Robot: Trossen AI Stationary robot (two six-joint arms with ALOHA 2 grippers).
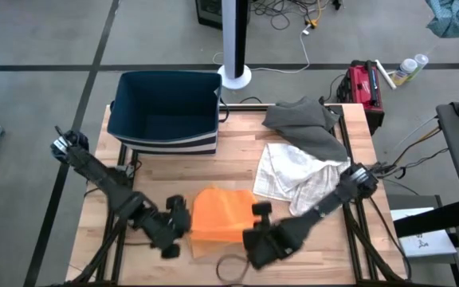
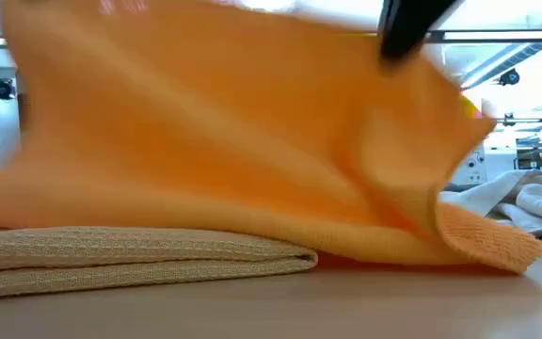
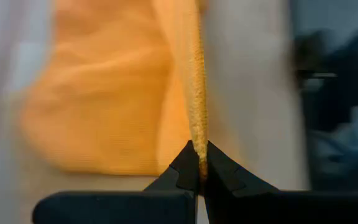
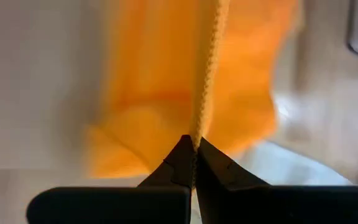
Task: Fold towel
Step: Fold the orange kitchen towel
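Both arms reach low over the near edge of the tabletop, angled in toward each other. Left gripper: jaws closed tight on the edge of the orange towel, the hem rising straight out from between the tips. Right gripper: jaws likewise pinched shut on an orange hem. In the high view the left gripper sits at the towel's left side and the right gripper at its right side, the cloth spanning between them.

Towel: raised off the tabletop between the two sets of jaws; in the low view it hangs as a broad orange sheet, its lower fold resting on the surface. A folded beige cloth lies flat beneath it.

Beyond the right jaws: a crumpled white towel, and past that a grey cloth. Beyond the left jaws: a dark blue bin, well apart.

Hard to read: the low view is largely filled by orange cloth, hiding both grippers apart from one dark piece at the top. Wrist-view backgrounds are blurred.
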